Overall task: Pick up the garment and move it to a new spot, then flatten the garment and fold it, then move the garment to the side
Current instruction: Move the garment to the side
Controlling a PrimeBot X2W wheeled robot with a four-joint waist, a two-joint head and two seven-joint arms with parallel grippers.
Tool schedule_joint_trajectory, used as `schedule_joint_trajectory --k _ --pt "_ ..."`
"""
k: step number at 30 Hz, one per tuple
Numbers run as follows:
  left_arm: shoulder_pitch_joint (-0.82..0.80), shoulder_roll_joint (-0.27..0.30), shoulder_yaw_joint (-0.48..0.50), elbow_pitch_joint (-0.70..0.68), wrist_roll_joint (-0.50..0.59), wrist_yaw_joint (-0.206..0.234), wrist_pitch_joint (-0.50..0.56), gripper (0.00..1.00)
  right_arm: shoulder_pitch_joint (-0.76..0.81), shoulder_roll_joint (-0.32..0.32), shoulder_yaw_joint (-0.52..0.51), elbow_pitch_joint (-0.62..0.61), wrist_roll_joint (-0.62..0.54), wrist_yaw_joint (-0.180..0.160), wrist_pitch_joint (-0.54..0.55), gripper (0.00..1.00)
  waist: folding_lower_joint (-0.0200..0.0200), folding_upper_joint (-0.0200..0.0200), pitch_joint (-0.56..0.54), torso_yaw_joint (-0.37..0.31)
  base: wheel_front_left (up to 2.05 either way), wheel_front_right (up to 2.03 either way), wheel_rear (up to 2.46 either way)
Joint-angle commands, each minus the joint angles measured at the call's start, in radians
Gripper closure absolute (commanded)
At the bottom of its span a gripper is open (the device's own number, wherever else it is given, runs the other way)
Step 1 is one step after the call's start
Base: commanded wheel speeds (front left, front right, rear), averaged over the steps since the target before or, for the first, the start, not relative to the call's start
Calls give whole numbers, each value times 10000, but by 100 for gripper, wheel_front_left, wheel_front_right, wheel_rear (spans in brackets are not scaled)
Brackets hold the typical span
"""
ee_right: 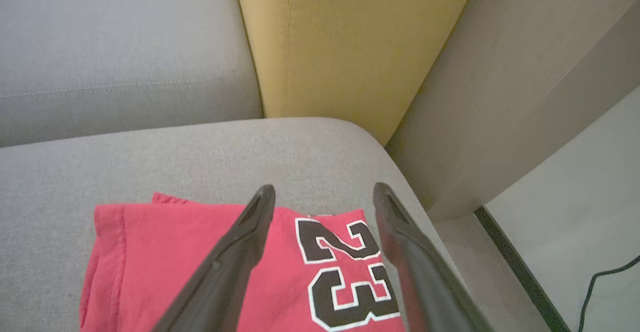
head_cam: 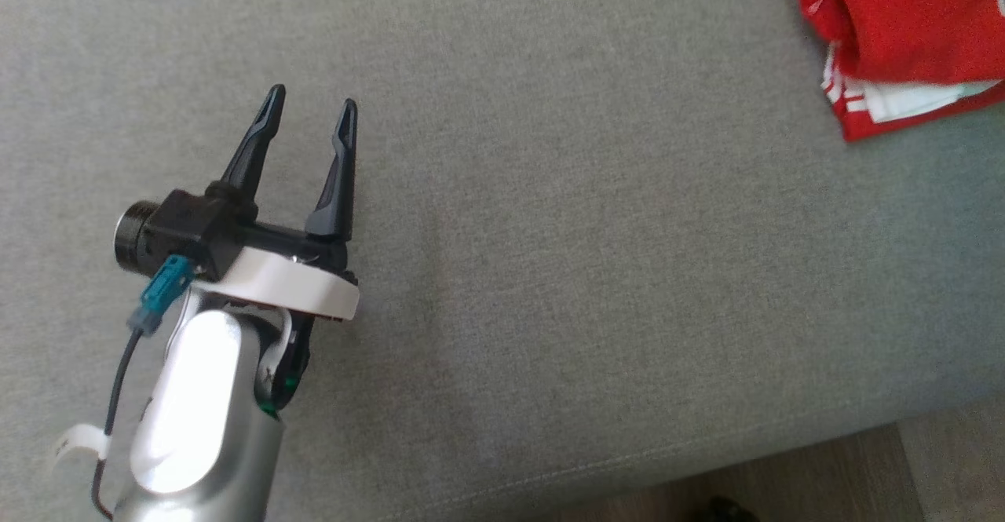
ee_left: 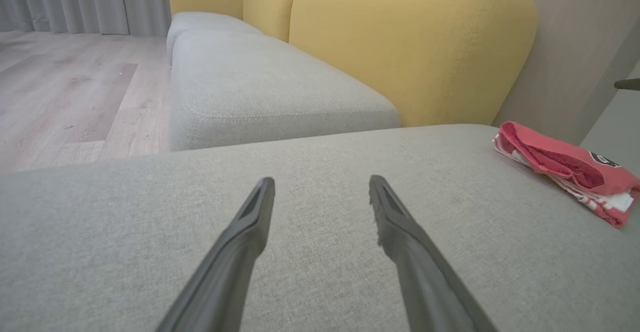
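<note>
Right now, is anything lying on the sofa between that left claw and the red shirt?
Nothing visible. Only bare grey cushion lies between the open left gripper and the folded red shirt at the cushion's far right corner. The right gripper, also open, hangs directly over the shirt.

Bare grey cushion (head_cam: 589,231) between left hand (head_cam: 312,98) and garment (head_cam: 903,27); yellow backrest (ee_left: 410,47) beyond.

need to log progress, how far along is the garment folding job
Done, it seems: the red garment lies folded at the far right corner of the grey cushion, so folding and moving aside look complete. In hand: nothing; the right gripper hovers open over it, the left gripper open above bare cushion. Left: probably only pulling the arms back.
</note>
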Motion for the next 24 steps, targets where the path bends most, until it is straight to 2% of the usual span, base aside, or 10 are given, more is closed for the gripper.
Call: schedule_joint_trajectory --k 1,9,16,24 --pt "-103 103 291 -338 -97 37 -57 0 -91 -95 75 -358 -55 -7 -270 0 0 0 -272 70 0 0 0" --pt "544 -95 693 -437 -348 178 -58 0 872 196 183 -1966 94 -7 -1808 0 0 0 -1769 255 0 0 0" --pt "1302 -156 1366 -495 -458 413 -58 0 2736 547 -29 -3889 490 -7 -2353 0 0 0 -3103 473 0 0 0" --pt "2032 -237 1879 -520 -571 689 -58 0 5692 1334 -1600 -5946 210 -7 -3167 0 0 0 -3992 882 0 0 0"
